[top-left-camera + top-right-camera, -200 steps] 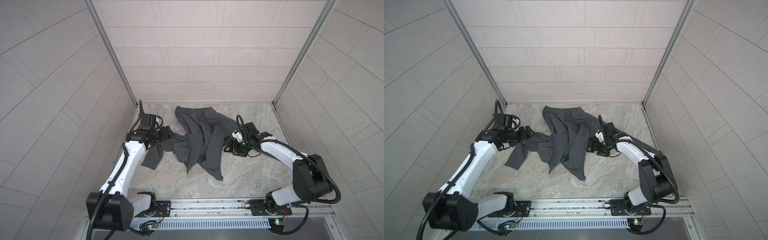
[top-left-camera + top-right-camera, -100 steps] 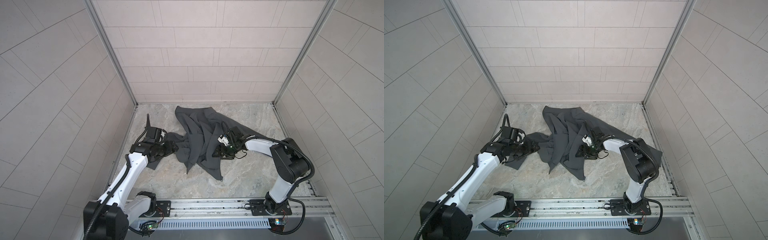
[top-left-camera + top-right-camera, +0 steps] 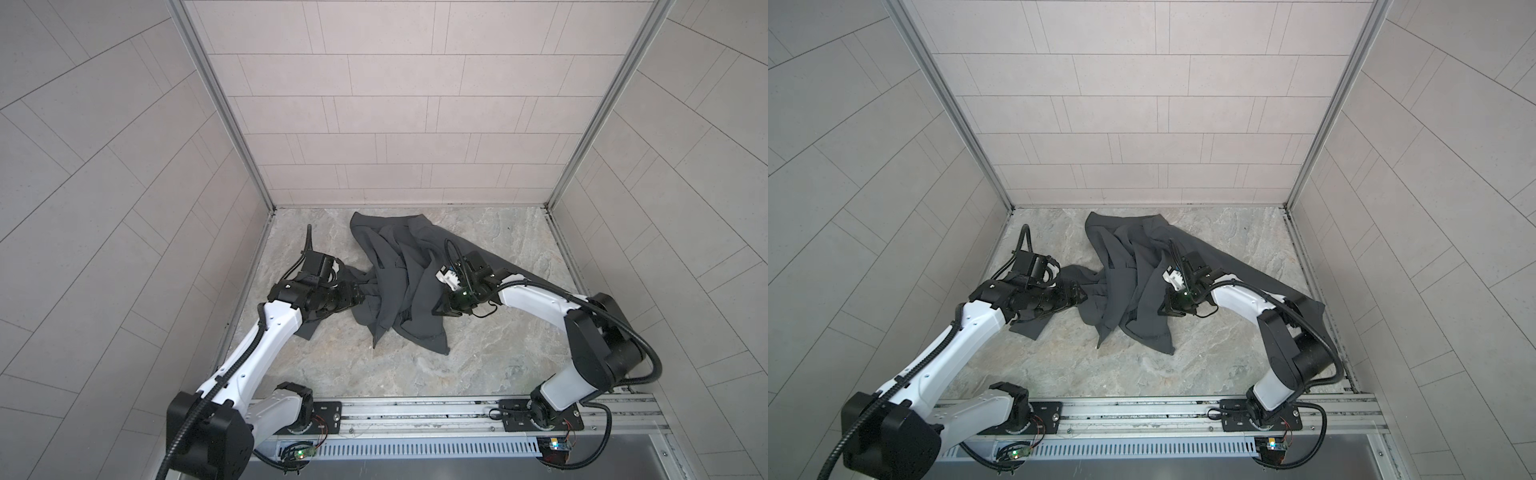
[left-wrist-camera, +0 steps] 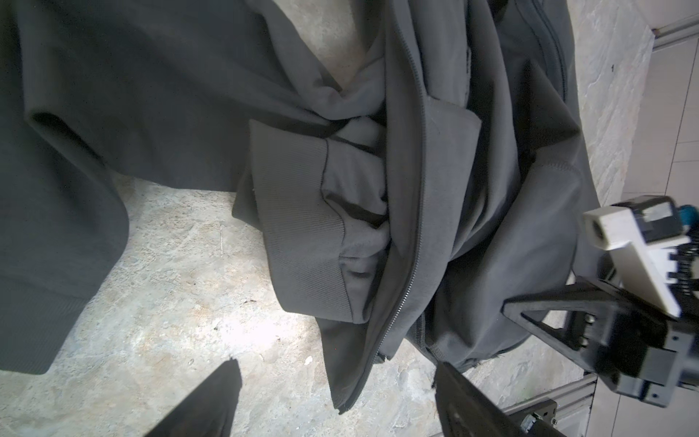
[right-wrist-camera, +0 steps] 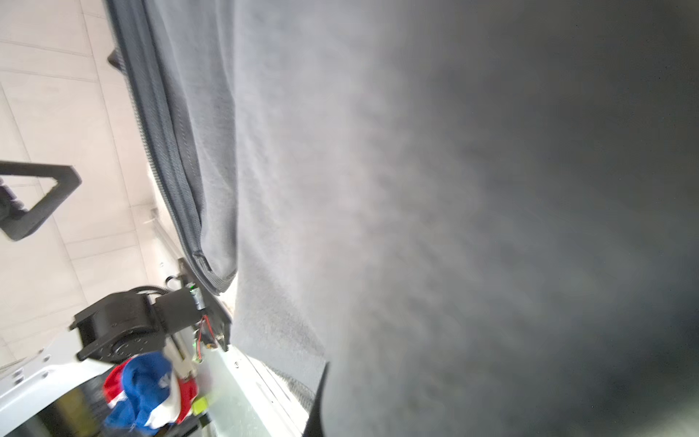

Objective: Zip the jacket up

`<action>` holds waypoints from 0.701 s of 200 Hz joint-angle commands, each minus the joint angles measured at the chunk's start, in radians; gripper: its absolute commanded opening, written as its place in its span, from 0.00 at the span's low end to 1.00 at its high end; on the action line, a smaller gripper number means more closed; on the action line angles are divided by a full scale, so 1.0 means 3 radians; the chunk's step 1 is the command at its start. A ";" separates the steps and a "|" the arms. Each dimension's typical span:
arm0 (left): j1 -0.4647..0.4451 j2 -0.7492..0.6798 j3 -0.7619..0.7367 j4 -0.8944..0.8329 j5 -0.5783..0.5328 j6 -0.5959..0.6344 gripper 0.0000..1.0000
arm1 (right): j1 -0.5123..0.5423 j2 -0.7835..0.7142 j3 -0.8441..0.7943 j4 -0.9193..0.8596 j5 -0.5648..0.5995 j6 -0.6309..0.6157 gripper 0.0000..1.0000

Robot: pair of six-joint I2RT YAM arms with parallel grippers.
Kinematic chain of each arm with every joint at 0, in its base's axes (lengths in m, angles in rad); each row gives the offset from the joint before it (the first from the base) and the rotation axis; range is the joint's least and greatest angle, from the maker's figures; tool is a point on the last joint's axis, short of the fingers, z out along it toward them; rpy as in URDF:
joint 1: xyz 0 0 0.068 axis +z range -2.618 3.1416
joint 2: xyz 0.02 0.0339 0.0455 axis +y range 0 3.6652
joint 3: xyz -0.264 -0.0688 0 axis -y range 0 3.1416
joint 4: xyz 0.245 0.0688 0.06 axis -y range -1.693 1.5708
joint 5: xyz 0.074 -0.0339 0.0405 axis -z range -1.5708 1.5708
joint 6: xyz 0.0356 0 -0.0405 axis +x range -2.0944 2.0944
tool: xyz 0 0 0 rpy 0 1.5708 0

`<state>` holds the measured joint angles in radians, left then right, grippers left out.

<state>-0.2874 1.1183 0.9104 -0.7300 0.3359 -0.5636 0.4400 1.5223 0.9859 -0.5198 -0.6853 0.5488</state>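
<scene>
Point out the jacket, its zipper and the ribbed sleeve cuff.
jacket [image 3: 399, 266]: in a top view, on the bunched folds at its middle.
zipper [image 4: 401, 302]: left wrist view, on the teeth along the front edge.
cuff [image 4: 299, 223]: left wrist view, on the middle of the ribbed band.

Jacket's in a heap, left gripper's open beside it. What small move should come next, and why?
Probably ease the left gripper forward and close on the lower end of the zipper edge: its jaws stand open with that end just ahead between them, while the right gripper is shut, seemingly on the jacket.
</scene>
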 commanded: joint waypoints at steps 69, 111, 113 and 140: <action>-0.0337 0.0048 0.0160 0.0127 -0.0222 0.0103 0.86 | -0.0024 -0.0752 0.1361 -0.3215 0.3768 0.0179 0.00; -0.0390 0.0028 0.0033 0.0428 -0.0056 0.0066 0.86 | 0.0385 0.0111 0.1754 -0.3388 0.4085 0.0590 0.00; -0.0391 0.0027 0.0027 0.0439 -0.0046 0.0064 0.86 | 0.0405 0.0157 0.1782 -0.3385 0.4087 0.0611 0.00; -0.0412 -0.0055 -0.0085 0.0552 0.0020 0.0025 0.86 | 0.0623 0.1015 0.2203 -0.3301 0.4024 0.0695 0.00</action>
<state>-0.4019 1.1309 0.9218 -0.6167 0.3180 -0.5499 0.5766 1.6665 1.5700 -1.4929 0.4637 0.6949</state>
